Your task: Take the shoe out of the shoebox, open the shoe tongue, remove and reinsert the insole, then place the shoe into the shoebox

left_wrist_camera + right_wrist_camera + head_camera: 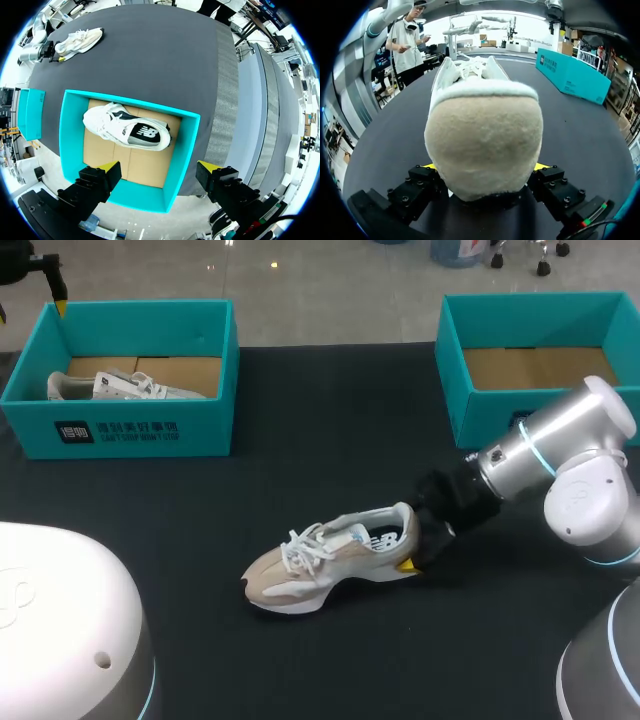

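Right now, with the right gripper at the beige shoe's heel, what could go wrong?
1. The right gripper pinches the beige shoe only at its rounded heel; the shoe may pivot or slip if lifted.
2. The left gripper hangs open over the shoebox with the white shoe; lowering carelessly could hit its wall.

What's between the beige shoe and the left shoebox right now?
Nothing: only bare black table lies between the beige shoe and the left shoebox, as the head view shows; the left wrist view agrees.
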### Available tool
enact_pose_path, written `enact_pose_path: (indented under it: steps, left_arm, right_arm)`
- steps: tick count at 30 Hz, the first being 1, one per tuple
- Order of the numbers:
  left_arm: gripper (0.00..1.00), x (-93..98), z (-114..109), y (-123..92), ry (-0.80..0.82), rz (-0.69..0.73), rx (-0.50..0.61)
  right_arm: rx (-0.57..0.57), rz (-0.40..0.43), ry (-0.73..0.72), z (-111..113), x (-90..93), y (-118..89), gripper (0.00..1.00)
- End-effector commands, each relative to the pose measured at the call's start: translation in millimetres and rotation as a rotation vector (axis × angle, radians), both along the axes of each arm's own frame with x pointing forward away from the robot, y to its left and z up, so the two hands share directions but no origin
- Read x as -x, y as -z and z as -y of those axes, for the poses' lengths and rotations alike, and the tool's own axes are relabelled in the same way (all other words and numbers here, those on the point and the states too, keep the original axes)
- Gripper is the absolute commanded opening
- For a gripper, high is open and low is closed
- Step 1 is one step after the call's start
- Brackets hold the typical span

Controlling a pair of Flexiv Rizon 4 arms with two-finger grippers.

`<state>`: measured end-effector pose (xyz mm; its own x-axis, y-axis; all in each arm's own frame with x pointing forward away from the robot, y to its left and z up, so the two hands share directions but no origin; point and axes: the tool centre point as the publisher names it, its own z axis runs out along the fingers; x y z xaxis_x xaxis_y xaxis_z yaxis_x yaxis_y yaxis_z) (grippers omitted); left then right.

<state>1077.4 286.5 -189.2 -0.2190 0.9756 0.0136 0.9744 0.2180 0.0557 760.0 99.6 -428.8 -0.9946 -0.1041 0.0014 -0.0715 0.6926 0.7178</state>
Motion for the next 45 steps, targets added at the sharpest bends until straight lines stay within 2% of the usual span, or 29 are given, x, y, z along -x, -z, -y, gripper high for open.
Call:
enact_pose_path:
  steps: [1,7,14,22,35,45]
  left_arm:
    - [1.00,0.9,0,0,0.000,0.001,-0.003]
    - [1.00,0.9,0,0,0.000,0.001,-0.003]
    - [1.00,0.9,0,0,0.000,0.001,-0.003]
    - [1.00,0.9,0,0,0.000,0.001,-0.003]
    - [1.00,0.9,0,0,0.000,0.001,-0.003]
    - [1.00,0.9,0,0,0.000,0.001,-0.003]
  right_arm:
    - [0.001,0.031,0.067,17,15.4,-10,0.00]
    - [0.001,0.042,0.124,34,23.3,-17,0.00]
    - [0.004,0.030,0.170,46,33.0,-16,0.00]
    - [-0.014,0.042,0.248,50,41.6,-13,0.00]
    - [-0.005,0.014,0.250,52,44.2,3,0.00]
    - [-0.008,0.011,0.263,52,44.4,3,0.00]
